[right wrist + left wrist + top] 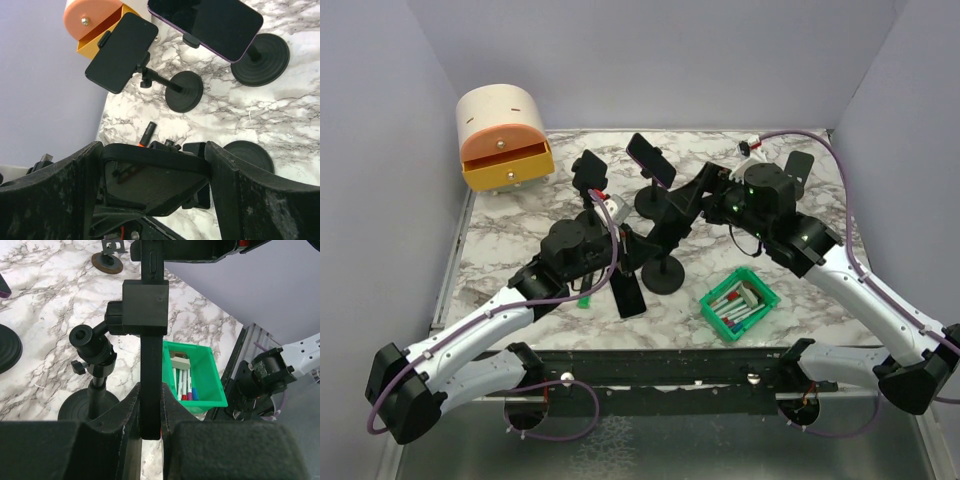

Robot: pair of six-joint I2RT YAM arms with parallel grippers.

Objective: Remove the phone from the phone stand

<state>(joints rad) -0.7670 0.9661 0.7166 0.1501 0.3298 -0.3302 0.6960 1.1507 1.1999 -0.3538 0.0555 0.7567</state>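
Left wrist cam: left end effector clenched on the phone, right end effector gripping its far end, probably to tug it off the phone stand.

top external: high at the near side, looking down and forward over the whole marble table. left wrist: very close, edge-on to the phone, green bin beyond, shared with top. right wrist: close, same phone broadside.

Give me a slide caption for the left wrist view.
Left gripper pinches the lower edge of the phone, clamped in its stand, green marker bin behind.
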